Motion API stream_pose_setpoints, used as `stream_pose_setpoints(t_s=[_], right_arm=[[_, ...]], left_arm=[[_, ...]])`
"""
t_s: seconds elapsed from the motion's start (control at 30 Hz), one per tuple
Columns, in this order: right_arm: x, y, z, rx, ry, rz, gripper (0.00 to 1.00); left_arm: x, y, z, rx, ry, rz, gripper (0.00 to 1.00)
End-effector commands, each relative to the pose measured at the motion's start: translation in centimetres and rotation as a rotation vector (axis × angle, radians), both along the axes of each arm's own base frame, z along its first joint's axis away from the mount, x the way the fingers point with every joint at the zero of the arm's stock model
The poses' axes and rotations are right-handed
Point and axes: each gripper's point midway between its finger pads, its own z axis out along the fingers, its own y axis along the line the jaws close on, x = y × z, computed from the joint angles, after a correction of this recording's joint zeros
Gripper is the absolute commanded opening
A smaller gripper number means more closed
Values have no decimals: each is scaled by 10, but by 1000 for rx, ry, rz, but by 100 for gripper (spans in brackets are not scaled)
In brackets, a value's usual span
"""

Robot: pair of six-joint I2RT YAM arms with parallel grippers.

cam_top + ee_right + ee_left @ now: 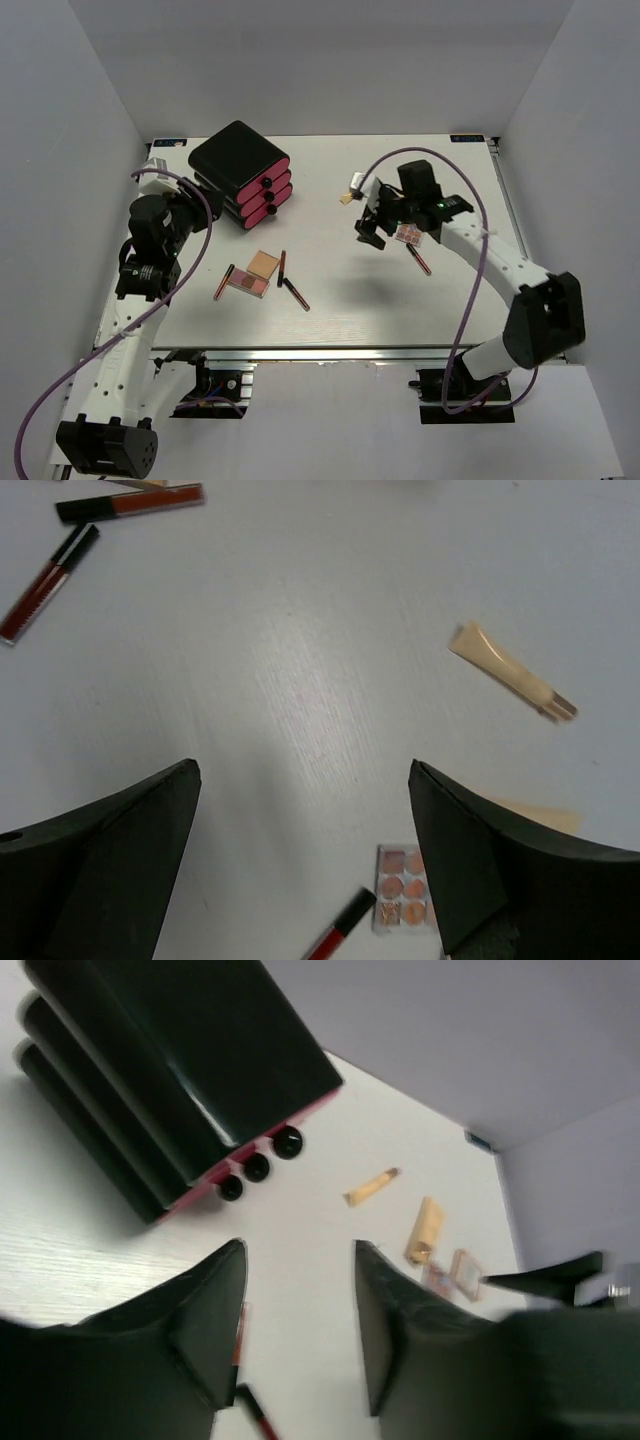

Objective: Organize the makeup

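Note:
The makeup lies scattered on the white table. A tan compact, a pink palette and three dark-and-red pencils lie left of centre. A second palette, a pencil and two beige tubes lie on the right. My left gripper is open and empty beside the black box. In the left wrist view it hovers over the table. My right gripper is open and empty above the table. The right wrist view shows a palette, a pencil and a tube.
The black box with three pink drawers stands at the back left, all drawers shut. White walls enclose the table on three sides. Two more pencils lie at the top left of the right wrist view.

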Motion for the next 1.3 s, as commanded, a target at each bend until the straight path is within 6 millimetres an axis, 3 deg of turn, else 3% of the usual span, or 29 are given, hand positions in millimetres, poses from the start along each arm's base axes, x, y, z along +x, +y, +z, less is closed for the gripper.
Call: stream_pose_setpoints(t_s=[0.0,0.07,0.1,0.17,0.2,0.23,0.27,0.3,0.37,0.4,0.47,0.5,0.57,0.67,0.7,0.77,0.8,0.97,1.27], right_arm=[[17,39,21,54,-3,85,89],[28,57,37,137,38,66,89],[37,70,43,223,140,-1,88],[46,91,60,346,197,-9,75],[53,101,61,422,322,-94,39],[64,107,57,426,285,-116,20],[69,114,66,484,367,-193,15],[75,122,58,491,404,-224,21],[74,140,71,545,423,-217,41],[72,150,67,558,457,-204,50],[73,166,82,623,503,-176,56],[74,177,71,623,551,-174,59],[76,191,78,670,622,-180,61],[76,216,74,706,649,-148,70],[77,226,64,697,652,-155,73],[84,235,66,707,645,-168,74],[90,240,52,698,659,-203,74],[104,245,31,698,673,-260,72],[127,259,30,732,620,-253,65]], left_arm=[[-6,-16,18,-65,-26,-76,64],[-7,-18,17,-80,-20,-83,76],[-7,-19,15,-92,-10,-84,79],[-7,-20,11,-103,7,-89,84],[-8,-22,10,-115,16,-99,86],[-9,-24,7,-121,33,-103,91],[-8,-25,3,-126,48,-107,94],[-7,-26,2,-136,54,-111,98],[-7,-26,0,-147,70,-106,98],[-6,-26,0,-150,74,-102,98],[-4,-26,-4,-160,90,-96,98],[-3,-25,-5,-162,95,-90,98],[-1,-26,-8,-171,103,-89,98],[2,-27,-11,-181,118,-89,98],[3,-27,-11,-184,123,-85,98],[4,-25,-12,-180,129,-75,98],[5,-25,-13,-179,133,-72,98],[5,-24,-16,-176,148,-68,98],[3,-22,-23,-166,170,-54,98]])
